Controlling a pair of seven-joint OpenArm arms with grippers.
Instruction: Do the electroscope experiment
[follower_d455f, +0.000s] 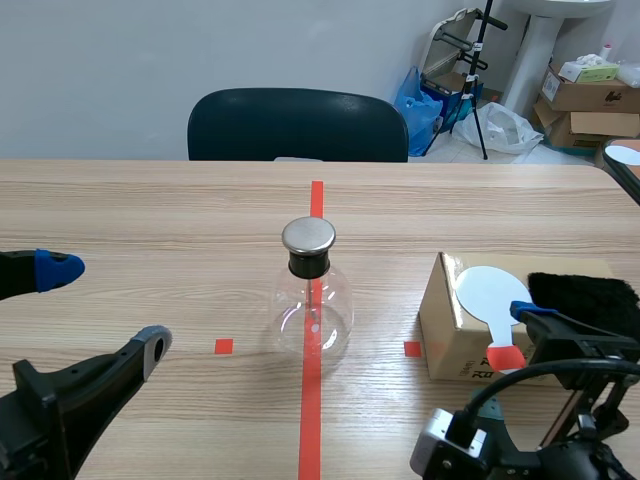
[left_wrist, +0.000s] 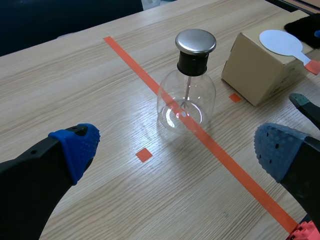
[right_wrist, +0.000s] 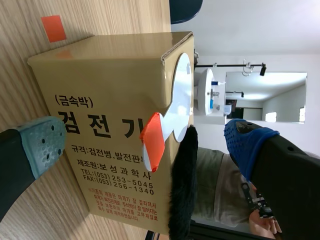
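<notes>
Low at the right side of the desk (follower_d455f: 150, 210), the right gripper (right_wrist: 145, 147) was held wide open with nothing in it. It was rolled onto its side, so that one finger was seen before the near face of the cardboard box (follower_d455f: 450, 335) and the other above the level of the box's top. Just ahead of the gap between the fingers lay the orange-red handle of the white paddle (follower_d455f: 490, 292). The paddle rested flat on the box top, its round disc farther from the robot and its handle overhanging the near edge, so its long axis pointed back toward this gripper. A black fur cloth (follower_d455f: 585, 295) was seen beside the paddle on the same box. The glass electroscope (follower_d455f: 312, 300) stood upright on the red centre line, well apart from the box. The left gripper (left_wrist: 177, 150), equally wide open and empty, was placed beyond it on the other side. The right arm was judged much the nearer to the paddle, and a grip across the handle's thickness was thought to suit the coming move.
</notes>
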